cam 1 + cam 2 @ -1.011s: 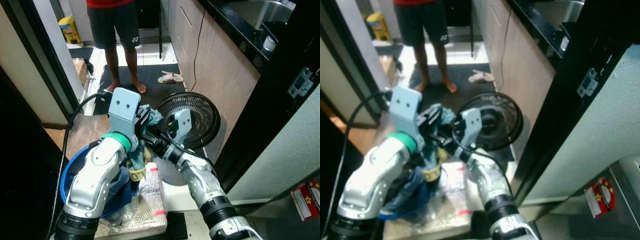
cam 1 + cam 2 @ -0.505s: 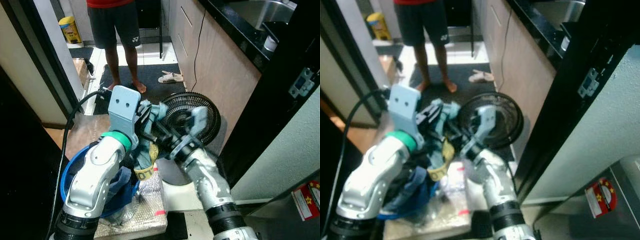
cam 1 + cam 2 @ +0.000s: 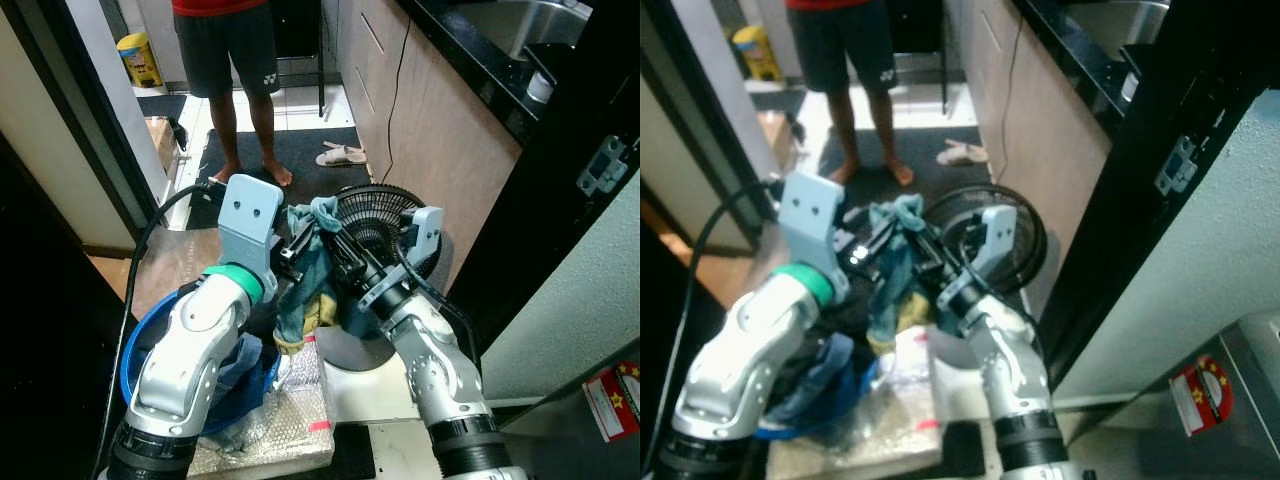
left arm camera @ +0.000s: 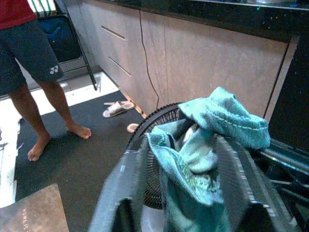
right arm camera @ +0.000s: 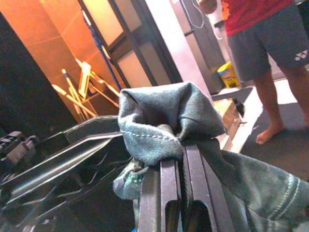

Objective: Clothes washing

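Note:
A teal garment [image 3: 308, 262] hangs in the air between my two grippers, over the rim of a blue basin [image 3: 135, 345] that holds more blue clothes [image 3: 238, 362]. My right gripper [image 5: 181, 150] is shut on a bunched fold of the garment [image 5: 164, 116]. It reaches in from the right [image 3: 338, 248], in front of the fan. My left gripper [image 4: 181, 142] stands open, its two fingers wide apart, with the garment [image 4: 203, 145] draped between them. In the eye views the left gripper [image 3: 298, 248] sits just left of the cloth's top.
A black floor fan [image 3: 385, 222] stands right behind the grippers. A person [image 3: 235, 60] stands barefoot on the dark mat beyond, with sandals [image 3: 342, 155] nearby. Wooden cabinets [image 3: 440, 150] line the right side. A plastic-wrapped bundle [image 3: 290, 400] lies beside the basin.
The right arm has swung out to the right and its gripper has closed on the garment. The garment has risen and now hangs between the two grippers in front of the fan.

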Controlling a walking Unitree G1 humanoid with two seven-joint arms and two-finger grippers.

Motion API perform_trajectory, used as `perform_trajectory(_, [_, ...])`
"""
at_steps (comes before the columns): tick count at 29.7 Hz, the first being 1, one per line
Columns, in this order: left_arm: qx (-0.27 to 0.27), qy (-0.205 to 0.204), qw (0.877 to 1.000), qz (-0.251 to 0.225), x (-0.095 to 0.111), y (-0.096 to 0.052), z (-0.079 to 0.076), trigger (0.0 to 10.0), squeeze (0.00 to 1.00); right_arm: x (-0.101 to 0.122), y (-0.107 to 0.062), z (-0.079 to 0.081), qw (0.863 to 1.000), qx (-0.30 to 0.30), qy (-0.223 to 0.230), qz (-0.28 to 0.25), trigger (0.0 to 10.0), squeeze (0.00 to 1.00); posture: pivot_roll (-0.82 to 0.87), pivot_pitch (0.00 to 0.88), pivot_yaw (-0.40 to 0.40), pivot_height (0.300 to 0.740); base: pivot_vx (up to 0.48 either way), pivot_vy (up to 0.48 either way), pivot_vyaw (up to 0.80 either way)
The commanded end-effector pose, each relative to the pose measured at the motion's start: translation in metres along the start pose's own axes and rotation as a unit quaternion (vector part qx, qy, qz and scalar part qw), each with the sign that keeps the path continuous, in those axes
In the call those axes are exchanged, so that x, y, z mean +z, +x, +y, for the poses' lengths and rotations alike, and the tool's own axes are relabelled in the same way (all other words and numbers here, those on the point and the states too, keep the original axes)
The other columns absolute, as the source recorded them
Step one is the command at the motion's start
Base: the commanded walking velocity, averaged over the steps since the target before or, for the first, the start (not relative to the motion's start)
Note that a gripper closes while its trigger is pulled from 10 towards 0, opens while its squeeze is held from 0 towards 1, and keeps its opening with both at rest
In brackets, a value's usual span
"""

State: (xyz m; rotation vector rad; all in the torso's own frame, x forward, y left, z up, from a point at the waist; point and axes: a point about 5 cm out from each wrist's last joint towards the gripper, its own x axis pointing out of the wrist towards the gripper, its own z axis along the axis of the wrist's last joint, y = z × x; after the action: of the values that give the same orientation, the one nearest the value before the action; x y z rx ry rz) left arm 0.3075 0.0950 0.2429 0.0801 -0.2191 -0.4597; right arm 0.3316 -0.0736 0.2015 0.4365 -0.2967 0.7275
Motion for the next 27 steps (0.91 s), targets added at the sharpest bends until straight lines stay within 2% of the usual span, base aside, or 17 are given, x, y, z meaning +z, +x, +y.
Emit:
perform_trajectory(1, [-0.001, -0.004, 1.000, 0.009, -0.003, -0.005, 0.002, 10.0, 1.00, 0.000, -0.007, -0.004, 1.000, -0.018, 0.004, 0.002, 10.0, 0.00, 0.06, 0.101, 0.067, 0.740, 0.000, 0.000, 0.00])
perform_trajectory(4, [-0.002, -0.016, 1.000, 0.005, 0.000, -0.008, 0.003, 10.0, 1.00, 0.003, -0.015, -0.011, 0.999, -0.043, -0.006, -0.002, 10.0, 0.00, 0.06, 0.100, 0.065, 0.740, 0.000, 0.000, 0.00])
perform_trajectory(5, [-0.008, -0.039, 0.999, -0.003, 0.005, -0.010, 0.003, 10.0, 0.00, 0.007, -0.021, -0.020, 0.997, -0.079, -0.022, -0.010, 10.0, 0.00, 0.06, 0.098, 0.064, 0.740, 0.000, 0.000, 0.00])
perform_trajectory(7, [-0.008, -0.039, 0.999, -0.003, 0.005, -0.010, 0.003, 10.0, 0.00, 0.007, -0.021, -0.020, 0.997, -0.079, -0.022, -0.010, 10.0, 0.00, 0.06, 0.098, 0.064, 0.740, 0.000, 0.000, 0.00])
perform_trajectory(8, [-0.012, -0.063, 0.998, -0.014, 0.012, -0.013, 0.004, 10.0, 0.00, 0.013, -0.030, -0.031, 0.990, -0.130, -0.055, -0.016, 10.0, 0.00, 0.06, 0.097, 0.062, 0.740, 0.000, 0.000, 0.00])
perform_trajectory(10, [-0.012, -0.063, 0.998, -0.014, 0.012, -0.013, 0.004, 10.0, 0.00, 0.013, -0.030, -0.031, 0.990, -0.130, -0.055, -0.016, 10.0, 0.00, 0.06, 0.097, 0.062, 0.740, 0.000, 0.000, 0.00])
perform_trajectory(12, [-0.019, -0.087, 0.996, -0.029, 0.021, -0.019, 0.006, 10.0, 0.00, 0.022, -0.048, -0.048, 0.972, -0.210, -0.099, -0.029, 10.0, 0.00, 0.06, 0.092, 0.059, 0.740, 0.000, 0.000, 0.00])
perform_trajectory(13, [-0.019, -0.087, 0.996, -0.029, 0.021, -0.019, 0.006, 10.0, 0.00, 0.022, -0.048, -0.048, 0.972, -0.210, -0.099, -0.029, 10.0, 0.00, 0.06, 0.092, 0.059, 0.740, 0.000, 0.000, 0.00])
perform_trajectory(14, [-0.018, -0.080, 0.996, -0.032, 0.024, -0.021, 0.008, 10.0, 0.00, 0.027, -0.058, -0.055, 0.961, -0.247, -0.117, -0.037, 10.0, 0.00, 0.06, 0.088, 0.061, 0.740, 0.000, 0.000, 0.00])
perform_trajectory(15, [-0.012, -0.033, 0.999, -0.028, 0.025, -0.022, 0.011, 10.0, 0.00, 0.031, -0.065, -0.059, 0.953, -0.270, -0.132, -0.043, 10.0, 0.00, 0.05, 0.082, 0.065, 0.740, 0.000, 0.000, 0.00])
perform_trajectory(16, [-0.012, -0.033, 0.999, -0.028, 0.025, -0.022, 0.011, 10.0, 0.00, 0.031, -0.065, -0.059, 0.953, -0.270, -0.132, -0.043, 10.0, 0.00, 0.05, 0.082, 0.065, 0.740, 0.000, 0.000, 0.00])
perform_trajectory(17, [-0.009, 0.002, 1.000, -0.024, 0.026, -0.022, 0.012, 10.0, 0.00, 0.033, -0.070, -0.061, 0.947, -0.284, -0.142, -0.046, 10.0, 0.00, 0.05, 0.082, 0.065, 0.740, 0.000, 0.000, 0.00])
perform_trajectory(19, [-0.017, 0.164, 0.986, -0.017, 0.024, -0.025, 0.019, 10.0, 0.00, 0.028, -0.066, -0.051, 0.946, -0.264, -0.185, -0.033, 10.0, 0.00, 0.05, 0.059, 0.086, 0.740, 0.000, 0.000, 0.00])
perform_trajectory(20, [-0.012, 0.164, 0.986, -0.018, 0.024, -0.028, 0.025, 10.0, 0.00, 0.021, -0.061, -0.043, 0.949, -0.250, -0.190, -0.025, 10.0, 0.00, 0.05, 0.053, 0.087, 0.740, 0.000, 0.000, 0.00])
perform_trajectory(23, [-0.007, 0.155, 0.988, -0.019, 0.024, -0.029, 0.029, 10.0, 0.00, 0.016, -0.057, -0.038, 0.951, -0.242, -0.191, -0.019, 10.0, 0.00, 0.05, 0.047, 0.083, 0.740, 0.000, 0.000, 0.00])
perform_trajectory(26, [0.052, 0.073, 0.996, -0.026, 0.023, -0.029, 0.041, 10.0, 0.00, 0.004, -0.043, -0.024, 0.962, -0.212, -0.173, -0.006, 10.0, 0.00, 0.05, 0.034, 0.057, 0.740, 0.000, 0.000, 0.00])
perform_trajectory(27, [0.052, 0.073, 0.996, -0.026, 0.023, -0.029, 0.041, 10.0, 0.00, 0.004, -0.043, -0.024, 0.962, -0.212, -0.173, -0.006, 10.0, 0.00, 0.05, 0.034, 0.057, 0.740, 0.000, 0.000, 0.00])
